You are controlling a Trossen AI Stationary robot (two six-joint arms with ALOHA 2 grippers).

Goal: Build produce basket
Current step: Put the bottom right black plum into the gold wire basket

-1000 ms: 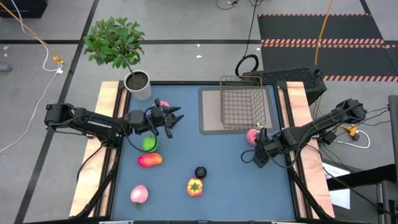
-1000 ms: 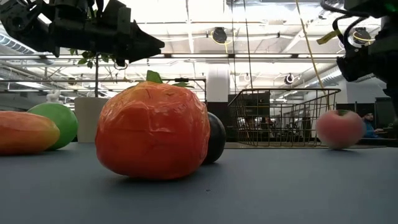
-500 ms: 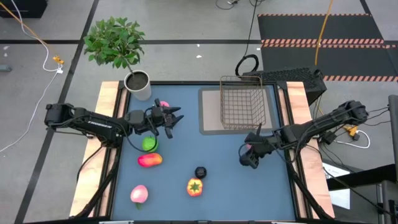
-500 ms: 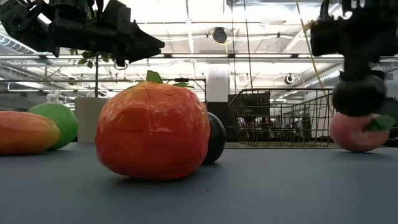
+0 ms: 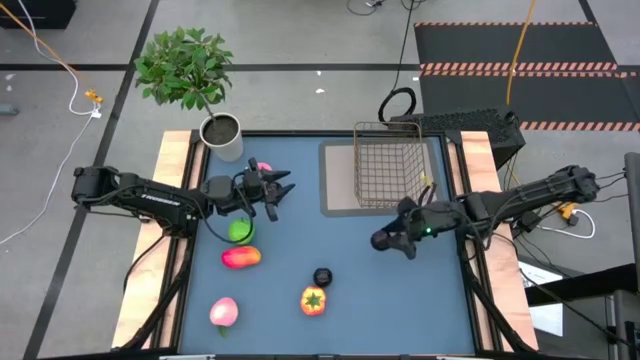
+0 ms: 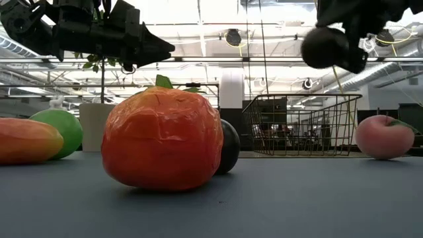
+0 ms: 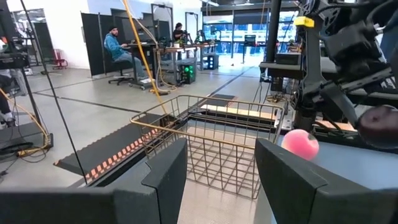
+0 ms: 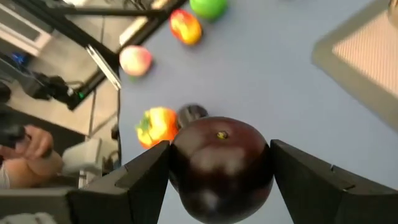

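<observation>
The wire-mesh basket [image 5: 390, 165] stands upright on a grey mat at the table's far right. My right gripper [image 5: 381, 241] is in front of the basket, above the table, shut on a dark ball [image 8: 221, 163], which also shows high up in the low view [image 6: 325, 47]. A pink peach [image 6: 383, 136] lies on the table near the basket. My left gripper [image 5: 280, 190] hovers open and empty at the far left, over a green apple [image 5: 240, 231]. A red-orange piece [image 5: 241, 257], a pink peach [image 5: 224, 312], an orange pepper [image 5: 314, 300] and a second dark ball [image 5: 322, 276] lie on the table. My right gripper pinches the dark ball between its two fingers, one on each of its opposite sides [image 8: 176, 163]. The fingers come from the table's right side, slanting down. The ball is lifted clear of the table.
A white pot with a leafy plant [image 5: 222, 135] stands at the far left corner. Another pink peach [image 5: 263, 167] lies by the left gripper. Wooden side rails [image 5: 165, 230] border the blue table top. People sit in the room beyond the table.
My right gripper, shut on the dark ball, has gone toward the table's left edge, dipping low near the pink peach and then rising. The peach has rolled a little toward the near edge.
</observation>
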